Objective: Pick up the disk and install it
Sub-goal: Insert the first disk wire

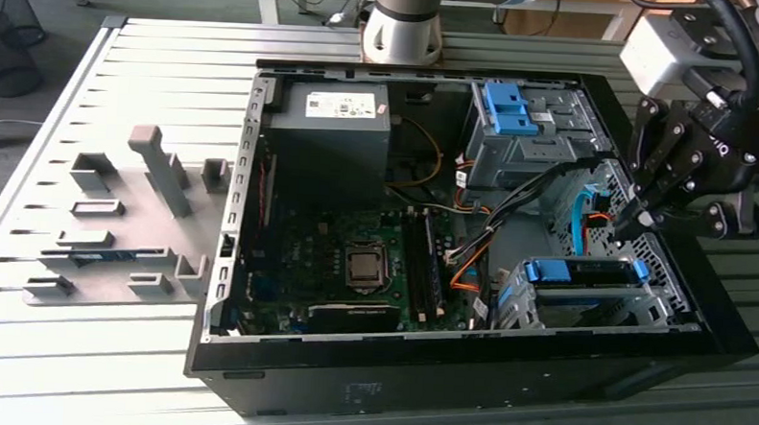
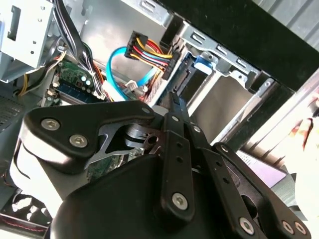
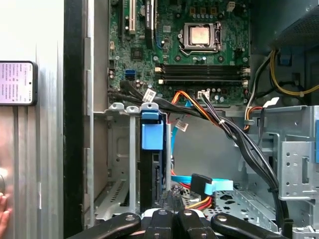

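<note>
The disk (image 1: 583, 300) sits in the metal drive cage (image 1: 520, 297) at the near right corner of the open computer case, its blue frame (image 1: 582, 272) facing up. In the first wrist view the disk (image 3: 150, 172) stands edge-on in the cage, with its blue tab (image 3: 152, 135) on top. My gripper (image 1: 636, 222) hangs over the case's right wall, just past the disk's end. Its fingers are shut together on nothing in both wrist views, gripper (image 2: 173, 97) and gripper (image 3: 172, 196).
The case holds a motherboard (image 1: 351, 259), a dark power supply with a white sticker (image 1: 330, 124), a second cage with a blue clip (image 1: 506, 108) and loose cables (image 1: 572, 202). Grey fixtures (image 1: 123, 211) stand on the slatted table. A phone (image 3: 17, 82) and a hand (image 3: 4, 214) lie beside the case.
</note>
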Available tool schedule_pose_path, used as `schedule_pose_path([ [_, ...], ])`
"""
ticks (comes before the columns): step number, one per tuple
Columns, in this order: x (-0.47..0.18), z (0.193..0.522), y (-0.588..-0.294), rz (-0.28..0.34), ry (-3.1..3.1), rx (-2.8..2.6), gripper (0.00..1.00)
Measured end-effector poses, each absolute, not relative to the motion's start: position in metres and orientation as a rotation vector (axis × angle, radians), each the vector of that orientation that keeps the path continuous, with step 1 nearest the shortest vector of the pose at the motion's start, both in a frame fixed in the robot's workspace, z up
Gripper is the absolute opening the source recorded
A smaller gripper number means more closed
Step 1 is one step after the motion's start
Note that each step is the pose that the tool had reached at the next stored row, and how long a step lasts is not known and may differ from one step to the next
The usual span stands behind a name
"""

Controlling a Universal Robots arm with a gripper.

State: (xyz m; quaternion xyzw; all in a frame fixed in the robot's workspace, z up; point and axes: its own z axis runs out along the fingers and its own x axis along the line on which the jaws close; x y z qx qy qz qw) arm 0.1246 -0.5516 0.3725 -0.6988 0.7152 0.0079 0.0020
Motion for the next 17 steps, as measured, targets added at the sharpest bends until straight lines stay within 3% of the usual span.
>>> schedule_pose_path([
  [14, 0.1330, 0.3663, -0.5477, 0.025, 2.226, -2.212, 0.11],
  [17, 0.1342, 0.3638, -0.5466, 0.025, 2.226, -2.212, 0.17],
])
